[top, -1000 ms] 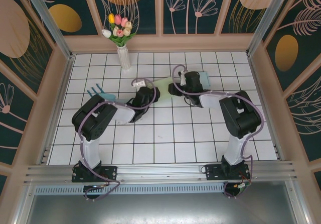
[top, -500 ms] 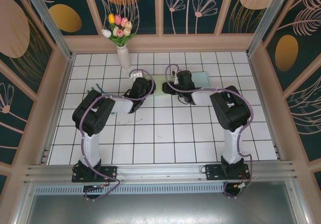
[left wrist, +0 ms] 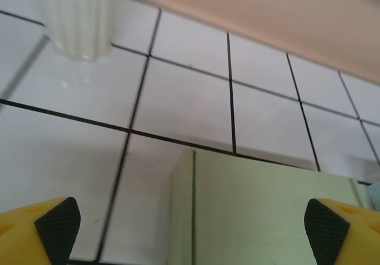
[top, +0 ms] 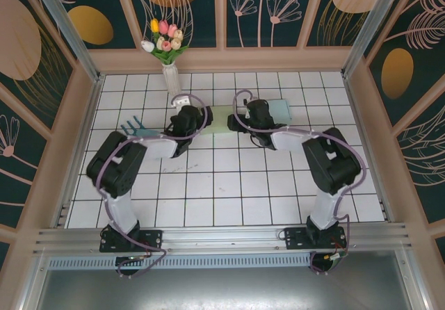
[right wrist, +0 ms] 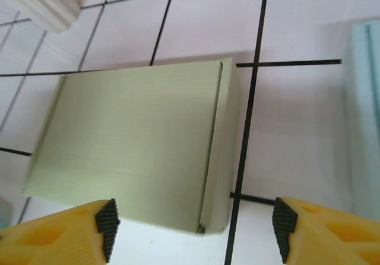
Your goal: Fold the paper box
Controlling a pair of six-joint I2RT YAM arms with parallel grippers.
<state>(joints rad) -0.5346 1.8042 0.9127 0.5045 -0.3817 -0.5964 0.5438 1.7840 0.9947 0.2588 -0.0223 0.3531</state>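
Where the white tiled table [top: 229,185] runs toward 12 o'clock, the pale green paper box [top: 219,120] lies flat on the tiles between the two arms, its top panel closed down and a narrow folded strip running along one edge. From the top view the left arm [top: 111,167] rises from its base at 7 o'clock, bends its elbow out toward 9 o'clock and stretches low across the tiles, so the left gripper [top: 197,120] sits just at the box's 9 o'clock side. The right arm [top: 334,160] mirrors it — elbow out toward 3 o'clock, forearm reaching in — with the right gripper [top: 243,120] at the box's 3 o'clock side. On the left wrist view the left gripper [left wrist: 190,232] stands spread wide, its black pads [left wrist: 56,229] far apart and clear of the box [left wrist: 261,211]; it holds nothing. The right gripper [right wrist: 196,226] is also parted, pads [right wrist: 107,226] off the cardboard, with only the near corner of the box [right wrist: 136,152] between them — nothing gripped. A white ribbed vase [top: 171,80] of tulips stands at the box's 11 o'clock, a light blue paper box [top: 279,108] lies at its 2 o'clock, and a blue fork-shaped piece [top: 132,126] lies out at 9 o'clock.
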